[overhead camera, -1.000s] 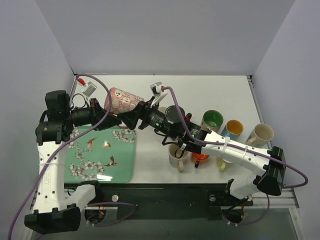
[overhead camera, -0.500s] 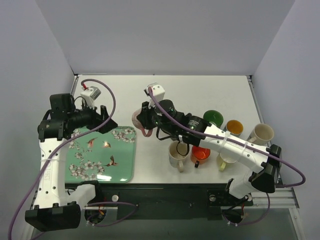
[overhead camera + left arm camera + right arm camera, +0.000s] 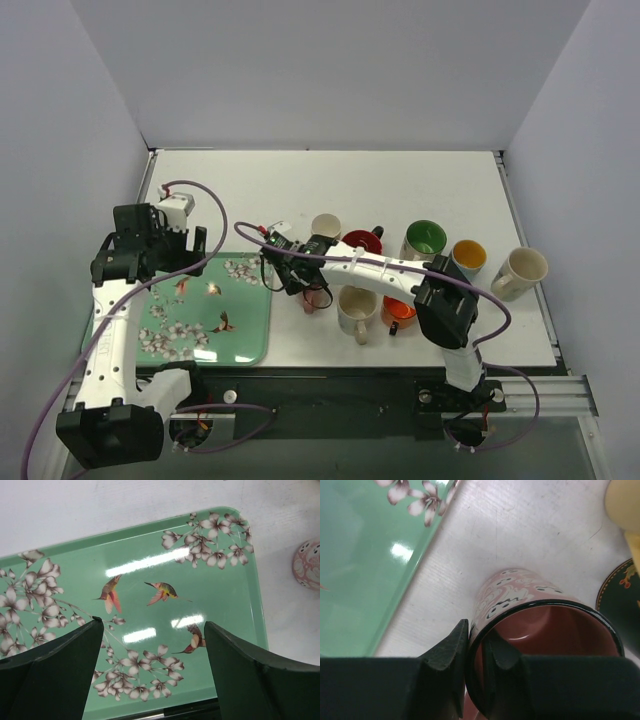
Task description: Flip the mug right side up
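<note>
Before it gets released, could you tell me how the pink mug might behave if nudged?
The pink mug looks like rigid, glossy ceramic, so it is probably slippery and chippable. Upright with its mouth up, it would likely slide rather than roll.

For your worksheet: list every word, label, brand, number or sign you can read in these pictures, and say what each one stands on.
No readable text anywhere in these views.
green tray: flowers and birds only, no lettering.
pink mug: white and black pattern only, no words.
dark mug, at the edge of the right wrist view: an orange mark, cut off, not readable.
</note>
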You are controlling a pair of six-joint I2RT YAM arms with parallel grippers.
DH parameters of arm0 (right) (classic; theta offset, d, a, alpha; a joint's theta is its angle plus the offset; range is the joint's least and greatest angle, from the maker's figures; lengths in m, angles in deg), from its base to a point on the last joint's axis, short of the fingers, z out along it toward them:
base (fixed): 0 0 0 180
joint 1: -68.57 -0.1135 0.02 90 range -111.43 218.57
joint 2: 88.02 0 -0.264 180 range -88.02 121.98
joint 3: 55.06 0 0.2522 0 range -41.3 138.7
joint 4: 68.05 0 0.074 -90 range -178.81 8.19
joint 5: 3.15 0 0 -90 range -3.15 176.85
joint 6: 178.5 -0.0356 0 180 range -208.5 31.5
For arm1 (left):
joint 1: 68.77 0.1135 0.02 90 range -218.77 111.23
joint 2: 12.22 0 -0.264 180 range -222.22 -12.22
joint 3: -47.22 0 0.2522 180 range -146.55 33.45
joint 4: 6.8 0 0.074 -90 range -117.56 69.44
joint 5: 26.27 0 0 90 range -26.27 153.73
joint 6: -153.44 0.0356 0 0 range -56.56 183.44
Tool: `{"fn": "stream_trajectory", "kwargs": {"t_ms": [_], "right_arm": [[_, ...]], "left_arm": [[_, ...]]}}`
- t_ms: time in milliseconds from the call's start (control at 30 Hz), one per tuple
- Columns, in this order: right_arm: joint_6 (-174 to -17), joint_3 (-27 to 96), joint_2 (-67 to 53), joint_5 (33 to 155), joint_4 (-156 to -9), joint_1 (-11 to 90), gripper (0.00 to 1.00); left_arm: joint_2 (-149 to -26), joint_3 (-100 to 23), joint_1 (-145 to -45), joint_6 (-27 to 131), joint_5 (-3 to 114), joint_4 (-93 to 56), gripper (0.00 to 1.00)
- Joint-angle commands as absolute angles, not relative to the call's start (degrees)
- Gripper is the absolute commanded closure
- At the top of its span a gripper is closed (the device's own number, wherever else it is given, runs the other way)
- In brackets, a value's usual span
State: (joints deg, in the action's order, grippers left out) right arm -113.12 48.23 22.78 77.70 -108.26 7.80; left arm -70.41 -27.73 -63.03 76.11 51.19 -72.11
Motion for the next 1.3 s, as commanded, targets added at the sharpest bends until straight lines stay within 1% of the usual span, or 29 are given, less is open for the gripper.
{"fn": "stream_trajectory", "kwargs": {"t_ms": [0,133,167,200,233,267,367,400,433,467,533,567,600,633,667,700,733,767,800,833,867,900,967,1100,1167,1267], "right_arm": [[-114.3,50.5,22.3,77.6,-109.5,8.2,1.00],[-114.9,50.1,23.7,79.2,-109.7,8.7,1.00],[-115.0,50.0,23.7,79.5,-109.8,9.2,0.97],[-115.0,49.9,23.3,79.8,-110.0,9.4,0.76],[-115.0,49.9,22.9,79.7,-110.5,9.5,0.66],[-114.3,50.2,21.6,79.5,-110.6,9.5,0.51],[-112.5,51.0,17.6,77.8,-111.5,8.7,0.34],[-111.5,51.5,15.3,76.6,-112.0,8.6,0.21],[-111.1,51.7,14.0,76.3,-112.3,8.6,0.18],[-110.0,51.9,11.2,76.4,-112.6,8.6,0.08],[-107.3,51.7,6.8,75.4,-112.7,8.5,0.07],[-106.6,51.3,5.1,71.2,-112.8,8.5,0.07],[-105.2,49.2,0.8,66.8,-111.8,8.5,0.07],[-102.8,46.8,-2.2,59.1,-110.3,8.5,0.07],[-101.6,41.6,-6.9,54.4,-105.1,9.5,0.06],[-100.2,37.7,-10.1,50.6,-101.9,10.8,0.03],[-100.4,32.2,-15.4,50.6,-98.3,15.7,0.03],[-102.0,27.7,-17.6,53.7,-97.2,18.4,0.03],[-103.3,26.1,-21.9,55.4,-96.1,25.4,0.04],[-104.7,23.2,-25.1,57.9,-96.1,28.2,0.04],[-104.8,21.6,-27.2,58.2,-95.4,33.5,0.05],[-103.7,17.5,-30.6,57.2,-94.6,35.6,0.05],[-101.8,12.0,-35.0,56.3,-90.0,43.2,0.04],[-100.1,1.9,-41.6,57.2,-84.3,52.9,0.04],[-100.2,-2.5,-44.4,56.8,-82.3,56.2,0.04],[-99.9,-9.0,-47.4,55.0,-75.8,58.5,0.03]], "left_arm": [[-69.4,-26.5,-62.8,78.1,52.9,-66.0,0.07],[-69.4,-24.7,-62.7,78.5,52.8,-63.3,0.07],[-69.4,-24.6,-62.8,78.4,52.9,-62.6,0.07],[-69.6,-24.5,-62.7,78.4,53.0,-62.3,0.07],[-69.5,-24.4,-62.7,78.4,52.9,-61.8,0.07],[-69.5,-24.1,-62.7,78.4,52.8,-61.5,0.06],[-69.3,-23.8,-62.7,78.5,52.3,-59.8,0.06],[-69.3,-23.8,-62.6,78.5,52.3,-59.4,0.06],[-69.4,-24.0,-62.7,78.3,52.1,-59.0,0.06],[-69.8,-24.1,-62.8,78.2,51.9,-58.6,0.06],[-70.3,-24.3,-62.7,77.6,51.3,-57.1,0.06],[-70.4,-23.5,-62.7,77.2,50.3,-55.0,0.06],[-70.4,-22.8,-62.7,77.1,49.7,-53.6,0.06],[-70.3,-20.4,-62.8,76.5,49.2,-49.0,0.06],[-70.1,-18.2,-62.8,73.9,50.1,-42.1,0.05],[-69.9,-14.7,-62.8,72.5,50.7,-38.5,0.05],[-69.7,-12.3,-62.8,69.9,52.8,-30.7,0.05],[-69.5,-8.5,-62.8,68.6,53.8,-27.3,0.05],[-69.5,-7.0,-62.9,67.8,54.3,-21.4,0.05],[-69.9,-4.2,-63.0,67.7,54.7,-17.5,0.05],[-70.0,-3.0,-63.3,69.1,54.2,-13.4,0.05],[-71.2,-0.9,-63.4,69.9,54.1,-11.4,0.05],[-73.1,0.4,-64.2,69.9,54.1,-8.9,0.05],[-76.9,1.4,-64.6,64.9,57.0,-6.0,0.05],[-77.6,3.0,-64.8,63.8,58.5,-1.7,0.05],[-77.3,7.0,-64.9,60.1,60.7,3.6,0.05]]}}
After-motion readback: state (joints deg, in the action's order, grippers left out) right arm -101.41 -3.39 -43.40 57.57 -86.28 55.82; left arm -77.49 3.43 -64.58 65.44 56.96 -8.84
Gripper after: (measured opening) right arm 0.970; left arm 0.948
